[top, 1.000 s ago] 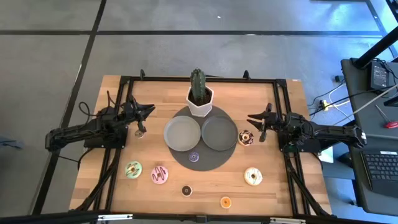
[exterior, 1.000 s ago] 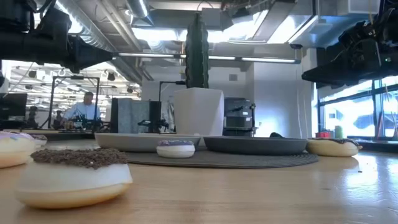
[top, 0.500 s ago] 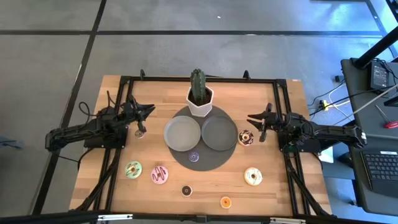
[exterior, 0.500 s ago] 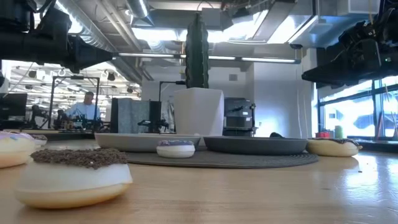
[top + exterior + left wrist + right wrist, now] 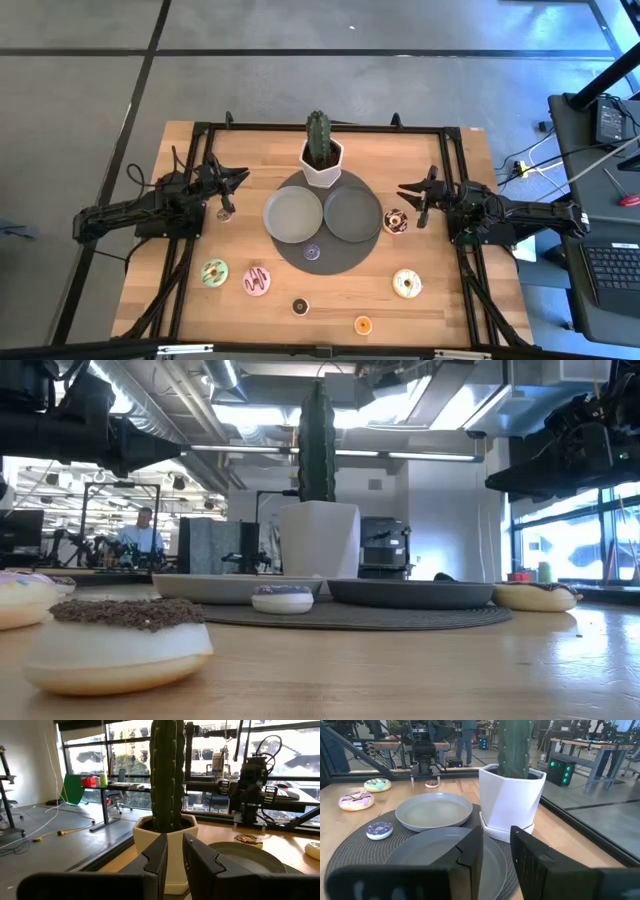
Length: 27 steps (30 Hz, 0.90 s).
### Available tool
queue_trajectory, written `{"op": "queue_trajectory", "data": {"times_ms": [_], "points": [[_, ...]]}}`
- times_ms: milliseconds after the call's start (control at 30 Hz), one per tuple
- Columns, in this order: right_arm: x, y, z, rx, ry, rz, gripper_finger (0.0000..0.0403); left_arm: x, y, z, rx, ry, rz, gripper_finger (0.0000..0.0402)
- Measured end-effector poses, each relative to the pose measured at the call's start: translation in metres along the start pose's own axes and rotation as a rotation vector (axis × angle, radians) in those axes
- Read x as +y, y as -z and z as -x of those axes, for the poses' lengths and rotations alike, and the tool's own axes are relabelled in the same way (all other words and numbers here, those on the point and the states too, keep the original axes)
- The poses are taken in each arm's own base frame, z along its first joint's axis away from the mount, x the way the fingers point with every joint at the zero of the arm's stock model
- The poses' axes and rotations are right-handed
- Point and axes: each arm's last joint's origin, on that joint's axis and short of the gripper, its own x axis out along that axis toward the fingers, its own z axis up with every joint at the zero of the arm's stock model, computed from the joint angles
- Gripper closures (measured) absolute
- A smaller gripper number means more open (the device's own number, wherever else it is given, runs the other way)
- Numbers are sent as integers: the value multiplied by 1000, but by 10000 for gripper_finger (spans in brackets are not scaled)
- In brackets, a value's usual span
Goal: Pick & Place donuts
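Low view, front edge: a dark-topped donut (image 5: 118, 640) fills the foreground on the bench (image 5: 420, 680); it is probably the small dark ring (image 5: 299, 306) of the high view, though the low angle leaves that unsure.
Nearest row: the orange donut (image 5: 362, 324) lies closest to the front edge, right of the dark one.
Next row: the cream donut (image 5: 406, 283) sits to the right; the pink donut (image 5: 257, 281) and green donut (image 5: 213, 272) lie side by side to the left, all on bare wood.
Mat: the round dark mat (image 5: 335, 265) carries the purple donut (image 5: 312, 252) on its front part.
Plates: the light grey plate (image 5: 291, 214) and dark grey plate (image 5: 352, 213) sit side by side on the mat, both holding nothing.
Chocolate donut (image 5: 396, 221): at the mat's right edge, just beside the right arm's tip.
Tiny brown donut (image 5: 225, 214): on the wood left of the mat, near the left arm's tip.
Left end effector (image 5: 238, 178): raised off the bench, fingers slightly apart, gripping nothing.
Right end effector (image 5: 408, 189): raised likewise, fingers slightly apart, gripping nothing.
Far side: the cactus in its white pot (image 5: 322, 165) stands at the mat's back edge.
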Motion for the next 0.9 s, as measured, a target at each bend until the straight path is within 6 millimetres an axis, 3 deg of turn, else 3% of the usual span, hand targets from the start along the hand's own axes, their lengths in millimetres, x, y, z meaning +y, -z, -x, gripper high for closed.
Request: {"op": "queue_trajectory", "data": {"times_ms": [900], "points": [[0,0,0,0,0,0,302,0,0,0,0,0,0,346]]}}
